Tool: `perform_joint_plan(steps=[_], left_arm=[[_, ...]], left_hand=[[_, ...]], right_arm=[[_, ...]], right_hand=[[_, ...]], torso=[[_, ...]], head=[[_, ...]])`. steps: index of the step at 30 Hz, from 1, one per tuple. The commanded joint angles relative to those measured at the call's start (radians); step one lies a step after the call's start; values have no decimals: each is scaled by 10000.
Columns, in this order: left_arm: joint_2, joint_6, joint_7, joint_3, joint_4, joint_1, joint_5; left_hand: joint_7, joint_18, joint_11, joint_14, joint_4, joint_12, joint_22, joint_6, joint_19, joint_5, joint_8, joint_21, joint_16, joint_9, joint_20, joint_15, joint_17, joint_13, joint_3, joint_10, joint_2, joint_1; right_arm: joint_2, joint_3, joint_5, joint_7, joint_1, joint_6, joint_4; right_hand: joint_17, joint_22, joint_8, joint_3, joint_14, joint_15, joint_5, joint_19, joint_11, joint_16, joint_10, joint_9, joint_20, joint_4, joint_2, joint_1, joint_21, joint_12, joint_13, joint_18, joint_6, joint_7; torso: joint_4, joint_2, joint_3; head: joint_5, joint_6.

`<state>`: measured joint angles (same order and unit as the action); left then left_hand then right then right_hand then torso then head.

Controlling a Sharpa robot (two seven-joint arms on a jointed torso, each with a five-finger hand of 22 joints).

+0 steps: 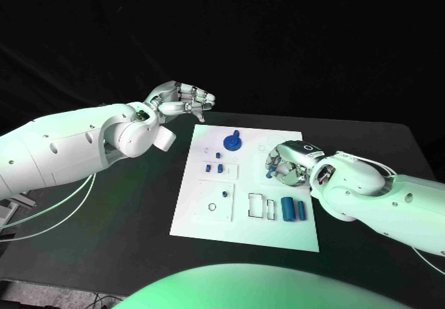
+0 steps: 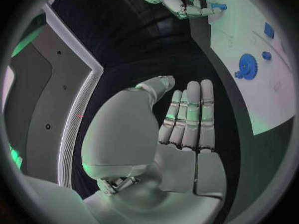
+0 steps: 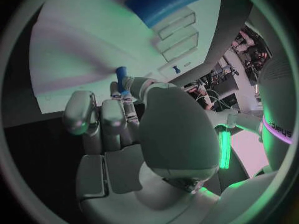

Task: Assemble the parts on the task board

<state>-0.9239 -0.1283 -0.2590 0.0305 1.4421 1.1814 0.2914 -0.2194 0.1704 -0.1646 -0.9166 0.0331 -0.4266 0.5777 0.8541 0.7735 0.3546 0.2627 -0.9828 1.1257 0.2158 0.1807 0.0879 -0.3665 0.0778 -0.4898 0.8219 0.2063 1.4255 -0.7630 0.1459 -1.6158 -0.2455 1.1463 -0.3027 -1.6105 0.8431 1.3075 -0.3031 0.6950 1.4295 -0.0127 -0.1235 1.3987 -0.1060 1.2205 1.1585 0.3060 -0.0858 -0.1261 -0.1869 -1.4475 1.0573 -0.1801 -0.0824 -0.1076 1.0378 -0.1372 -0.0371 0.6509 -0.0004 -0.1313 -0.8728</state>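
The white task board [image 1: 215,219] lies in the middle of the table. My right hand [image 1: 283,164] hovers over its right edge and pinches a small blue peg [image 1: 269,172] between thumb and a finger; the peg [image 3: 121,75] stands out from the fingertips above the board [image 3: 81,45]. My left hand [image 1: 181,100] hangs raised beyond the board's far left corner, holding nothing, its fingers [image 2: 190,114] straight and side by side. On the board sit a blue gear [image 1: 233,140], two blue cylinders [image 1: 295,209] and small blue pieces [image 1: 213,168].
Rectangular slots [image 1: 262,206] lie beside the cylinders, near the board's front right. The left wrist view shows the gear [image 2: 246,65], the board [image 2: 261,99] and my right hand [image 2: 187,5]. Black table [image 1: 121,212] surrounds the board.
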Motion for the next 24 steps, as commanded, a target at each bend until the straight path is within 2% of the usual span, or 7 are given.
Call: perform_joint_plan(steps=[1, 8, 14, 18, 21, 24], left_arm=[[15, 99, -23, 7, 16, 8, 5], [28, 107, 12, 7, -9, 8, 6], [58, 91, 49, 7, -47, 7, 42], [80, 95, 48, 7, -57, 6, 49], [97, 104, 46, 7, -64, 5, 51], [128, 115, 43, 6, -83, 4, 49]], left_hand=[[-16, 127, -4, 67, -63, -88, 20, -117, -67, 5, 11, -49, -17, -23, 16, 10, 20, 0, 1, -91, -44, 34], [-55, 127, -29, 76, -111, -142, 46, -219, -78, 15, -19, -84, -13, -43, 22, 23, 40, 0, -32, -159, -55, 70], [-86, 128, -49, 99, -220, -215, 117, -275, -110, 28, -19, -185, -32, -56, 19, 28, 78, -2, -127, -226, -84, 170], [-106, 120, -65, 106, -222, -242, 140, -321, -138, 22, -32, -212, -37, -66, 29, 44, 92, -4, -135, -259, -76, 137], [-109, 119, -68, 109, -221, -248, 143, -327, -146, 20, -33, -214, -39, -67, 32, 48, 96, -4, -136, -267, -74, 127], [-109, 119, -68, 109, -221, -248, 143, -327, -146, 20, -33, -214, -39, -67, 32, 48, 96, -4, -136, -267, -74, 127]], right_arm=[[-23, -1, -257, -110, -6, -234, -53], [-319, -10, -278, -55, 50, -831, -506], [-694, -54, -259, -12, 275, -1559, -1236], [-743, -73, -201, 33, 341, -1795, -1624], [-581, -77, -61, 89, 305, -1861, -1824], [-309, -76, 49, 152, 175, -1862, -1943]], right_hand=[[7, 1236, -66, 250, 48, -15, -38, 93, 374, 17, 464, 73, -6, 227, 30, 184, 39, 50, 10, 122, 0, 5], [28, 1284, -168, 305, 56, -11, -17, 123, 372, 16, 504, 198, -9, 392, -53, 461, 127, 87, -8, 139, -20, -1], [57, 1322, -212, 283, 66, -11, -10, 161, 375, 29, 519, 251, -11, 431, -85, 582, 240, 101, -15, 160, -27, 8], [86, 1335, -214, 283, 72, -12, -10, 177, 375, 43, 519, 253, -12, 434, -86, 587, 288, 102, -16, 169, -29, 8], [86, 1342, -216, 286, 72, -12, -12, 184, 377, 43, 521, 257, -12, 439, -82, 588, 310, 103, -16, 173, -28, 9], [63, 1346, -219, 296, 68, -14, -16, 188, 378, 32, 519, 264, -11, 457, -78, 592, 318, 108, -17, 174, -40, 7]], torso=[[-4, -8, -6], [-6, -11, -5], [-19, -37, -17], [-28, -60, -25], [-31, -63, -18], [-34, -75, -25]], head=[[-1, 2], [4, 2], [39, 2], [13, 2], [5, 2], [-11, 2]])
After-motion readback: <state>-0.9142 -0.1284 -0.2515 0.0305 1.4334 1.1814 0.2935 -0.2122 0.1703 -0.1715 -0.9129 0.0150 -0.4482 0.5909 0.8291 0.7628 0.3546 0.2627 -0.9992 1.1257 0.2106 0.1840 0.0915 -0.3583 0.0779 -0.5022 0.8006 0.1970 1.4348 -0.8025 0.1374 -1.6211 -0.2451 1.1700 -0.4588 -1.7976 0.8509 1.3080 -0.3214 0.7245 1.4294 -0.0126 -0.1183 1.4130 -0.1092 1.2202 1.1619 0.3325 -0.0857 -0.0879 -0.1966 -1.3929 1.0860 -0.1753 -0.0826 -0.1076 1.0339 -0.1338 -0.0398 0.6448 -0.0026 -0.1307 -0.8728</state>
